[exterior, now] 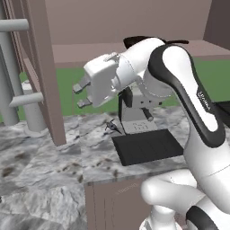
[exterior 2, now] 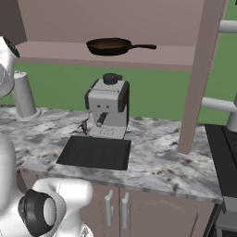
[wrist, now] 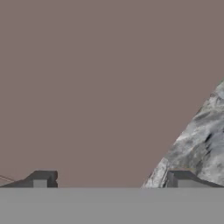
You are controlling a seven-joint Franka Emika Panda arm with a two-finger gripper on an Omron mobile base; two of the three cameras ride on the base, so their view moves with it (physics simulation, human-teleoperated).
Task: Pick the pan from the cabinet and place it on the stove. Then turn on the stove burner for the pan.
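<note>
The pan (exterior 2: 111, 46) is sitting on the open shelf of the cabinet (exterior 2: 203, 69), well above the coffee machine (exterior 2: 108, 111), so nothing is lifted yet and placing and burner steps are all lying ahead. The end effector (exterior: 81, 94) is hovering empty with fingers spread apart, pointing toward the open cabinet door beside it. The right base view is giving us the pan and the edge of the stove (exterior 2: 225, 152); the left base view is showing the end effector itself; the hand view is facing mauve panel and a slice of marble bench (wrist: 197, 144).
</note>
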